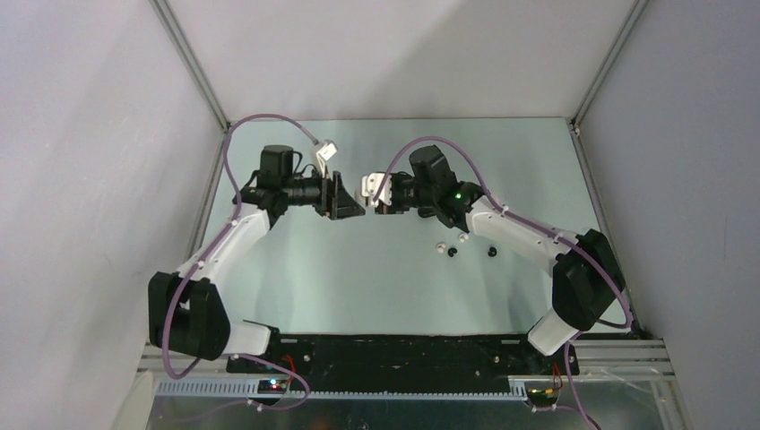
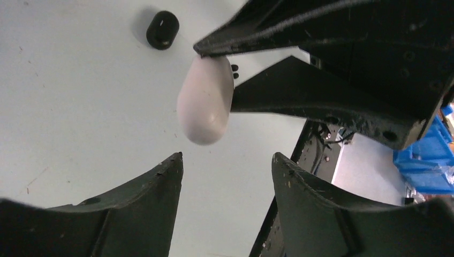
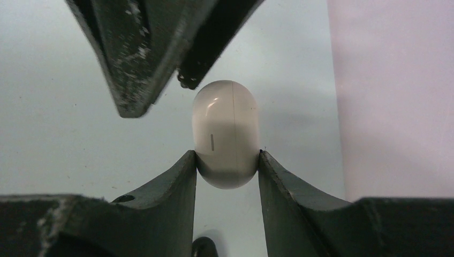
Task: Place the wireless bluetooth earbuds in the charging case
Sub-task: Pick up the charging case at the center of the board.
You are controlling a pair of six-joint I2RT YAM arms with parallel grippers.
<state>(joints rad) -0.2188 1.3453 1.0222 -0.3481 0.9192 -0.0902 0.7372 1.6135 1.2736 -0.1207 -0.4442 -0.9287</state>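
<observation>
Table [image 1: 376, 287] | left gripper [image 2: 227, 158]: fingers spread; tips close to case end | right gripper [image 3: 227, 155]: fingers pinching white case [image 3: 227, 128] by its sides; case held by right gripper only | earbuds [image 1: 453, 253]: two white, two black; loose on table near right arm; outside case

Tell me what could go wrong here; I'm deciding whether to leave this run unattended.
The right gripper pinches the charging case only by its rounded end, so it may slip out.
The left gripper, open, hovers right at the case's free end; a misaligned close could knock it loose.
The earbuds lie loose beside the right arm; a dropped case might scatter them.
</observation>
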